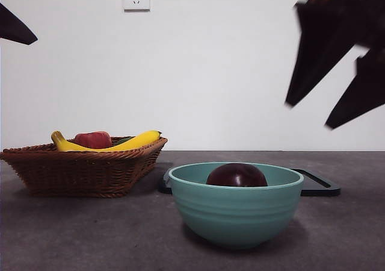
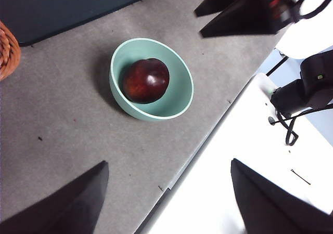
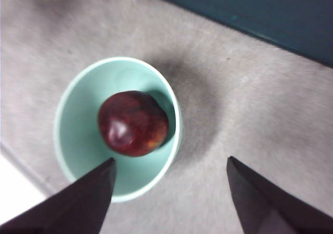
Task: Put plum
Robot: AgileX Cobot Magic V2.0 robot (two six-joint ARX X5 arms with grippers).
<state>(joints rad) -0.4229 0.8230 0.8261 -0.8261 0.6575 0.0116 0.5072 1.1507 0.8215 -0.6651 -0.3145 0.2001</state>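
Plum [image 1: 237, 176]: lay inside the teal bowl [image 1: 236, 214]
Right tool [image 1: 337, 84]: spread, empty, just above the bowl
Left tool [image 2: 166, 203]: spread, waiting
Risk: a low swing could tip the bowl

The plum [image 1: 237, 176] lies inside the bowl [image 1: 236, 214], which stands on the worktop [image 1: 90, 235] at the front, near the middle. Just behind the bowl lies a flat tray [image 1: 319, 185], reaching out to its right. To the left of the bowl, and set further back, stands a basket [image 1: 81, 168]; in it lie a banana [image 1: 129, 143] and an apple [image 1: 93, 140]. The right gripper [image 1: 328, 111] hangs above the bowl, to the right of it, touching nothing.
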